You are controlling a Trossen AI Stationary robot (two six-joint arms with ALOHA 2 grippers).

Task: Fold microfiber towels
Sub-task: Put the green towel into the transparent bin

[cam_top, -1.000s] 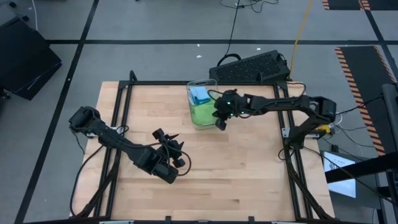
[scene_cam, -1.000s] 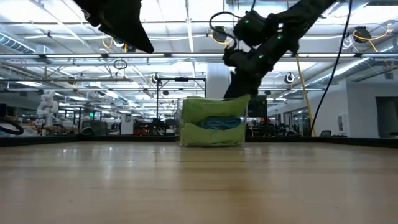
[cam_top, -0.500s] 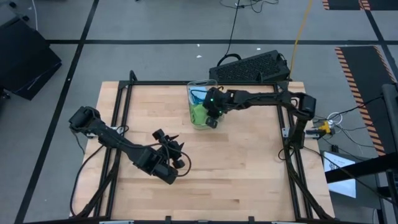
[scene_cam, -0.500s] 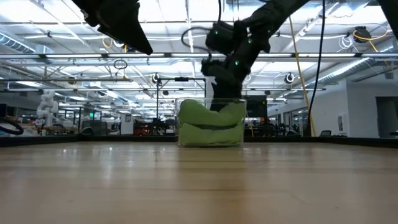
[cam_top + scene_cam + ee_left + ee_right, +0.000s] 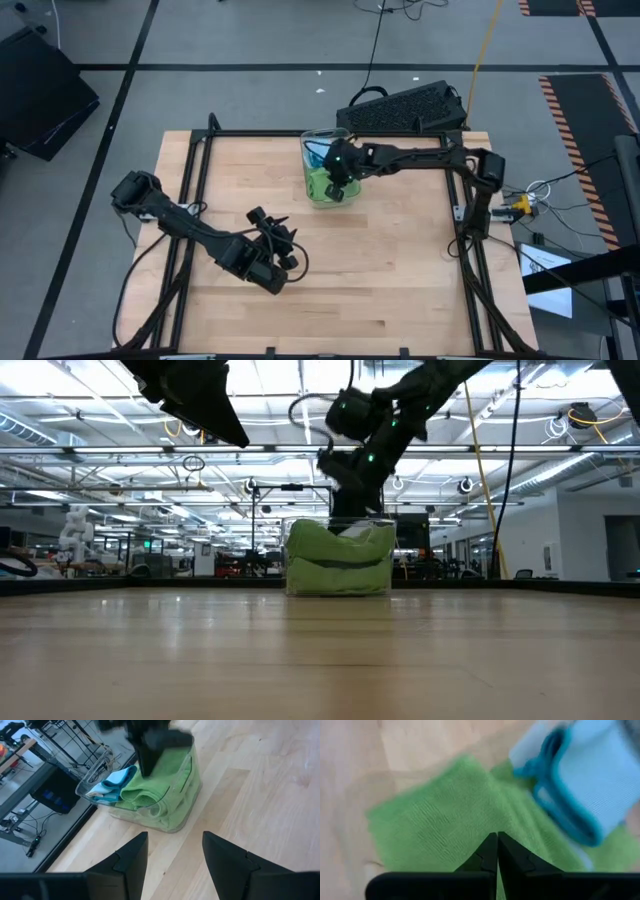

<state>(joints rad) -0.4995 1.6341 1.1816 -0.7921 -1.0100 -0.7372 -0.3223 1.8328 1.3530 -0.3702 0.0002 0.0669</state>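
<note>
Since a second ago our right gripper (image 5: 335, 186), fingers closed and empty, is dipping into the clear bin (image 5: 188, 800) at the worktop's far edge onto green towels (image 5: 160, 782); pushing risks tipping it. Left gripper (image 5: 283, 262) is waiting open.

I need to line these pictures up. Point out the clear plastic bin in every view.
High view: the bin sits at the table's far edge, near the middle, under the right hand.
Low view: centre of the picture, the bin stuffed with green towels.
Left wrist view: upper middle, bin beyond the open left hand.
Right wrist view: no bin wall can be made out, only towels.
Shared landmark: the blue towel beside the green ones.
</note>
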